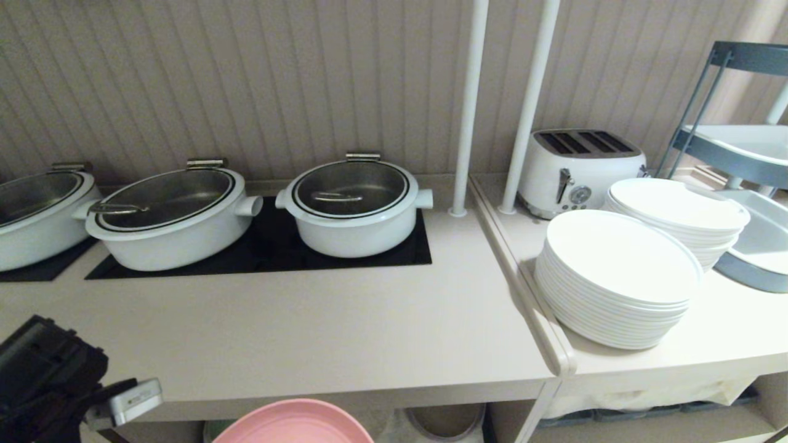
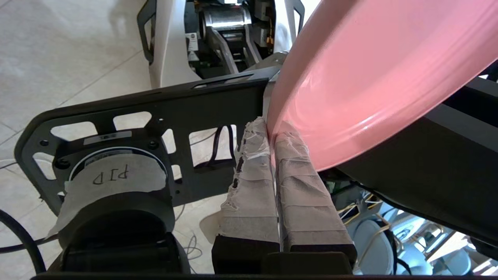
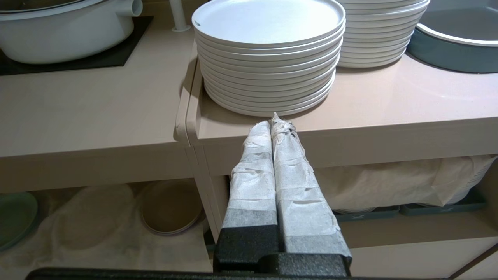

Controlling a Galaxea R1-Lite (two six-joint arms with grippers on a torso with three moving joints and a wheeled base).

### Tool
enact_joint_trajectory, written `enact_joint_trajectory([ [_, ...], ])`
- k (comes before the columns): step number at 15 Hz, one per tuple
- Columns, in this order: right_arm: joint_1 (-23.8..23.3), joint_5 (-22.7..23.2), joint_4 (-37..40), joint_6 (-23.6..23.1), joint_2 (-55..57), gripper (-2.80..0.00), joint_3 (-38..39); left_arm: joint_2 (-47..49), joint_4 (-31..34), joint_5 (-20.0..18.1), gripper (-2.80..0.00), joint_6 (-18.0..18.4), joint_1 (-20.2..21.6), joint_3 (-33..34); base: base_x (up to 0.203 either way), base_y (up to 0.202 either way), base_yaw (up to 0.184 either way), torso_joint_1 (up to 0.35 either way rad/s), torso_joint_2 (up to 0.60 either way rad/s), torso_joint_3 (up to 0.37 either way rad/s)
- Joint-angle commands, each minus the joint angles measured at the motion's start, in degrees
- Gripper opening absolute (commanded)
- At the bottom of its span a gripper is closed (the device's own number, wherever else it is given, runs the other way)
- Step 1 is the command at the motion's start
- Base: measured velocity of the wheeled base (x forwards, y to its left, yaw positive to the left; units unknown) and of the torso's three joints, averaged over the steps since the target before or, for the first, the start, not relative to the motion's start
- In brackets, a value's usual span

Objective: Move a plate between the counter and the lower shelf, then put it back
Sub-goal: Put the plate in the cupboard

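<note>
Right, my left gripper (image 2: 272, 130) has its fingers pinched tight on the rim of the plate (image 1: 295, 423), which hangs just below the front edge of the counter (image 1: 320, 332), outside the lower shelf (image 3: 97, 233). I'd lift it clear of that thick edge before going forward, keeping it level. The pots (image 1: 354, 206) on the hob sit well back. My right gripper (image 3: 274, 124) is parked, fingers closed on nothing, before the white plate stack (image 3: 268, 58).
</note>
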Motion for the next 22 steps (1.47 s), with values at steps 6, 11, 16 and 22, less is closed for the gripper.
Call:
enact_joint_trajectory([
  [6, 0.0, 0.0, 0.0, 0.0, 0.1, -2.80, 0.0, 0.1, 0.3, 0.0, -2.80, -0.1, 0.0, 0.0, 0.000, 0.000, 0.000, 0.000, 0.00, 0.000],
  [11, 0.0, 0.0, 0.0, 0.0, 0.1, -2.80, 0.0, 0.0, 0.4, 0.1, -2.80, -0.1, 0.0, -0.1, 0.000, 0.000, 0.000, 0.000, 0.00, 0.000],
  [16, 0.0, 0.0, -0.1, 0.2, 0.1, -2.80, 0.0, -0.7, 0.4, 0.0, -2.80, -0.1, 0.0, 0.0, 0.000, 0.000, 0.000, 0.000, 0.00, 0.000],
  [22, 0.0, 0.0, -0.1, 0.1, 0.1, -2.80, 0.0, -2.6, 0.4, 0.3, -2.80, -0.1, 0.0, 2.3, 0.000, 0.000, 0.000, 0.000, 0.00, 0.000],
])
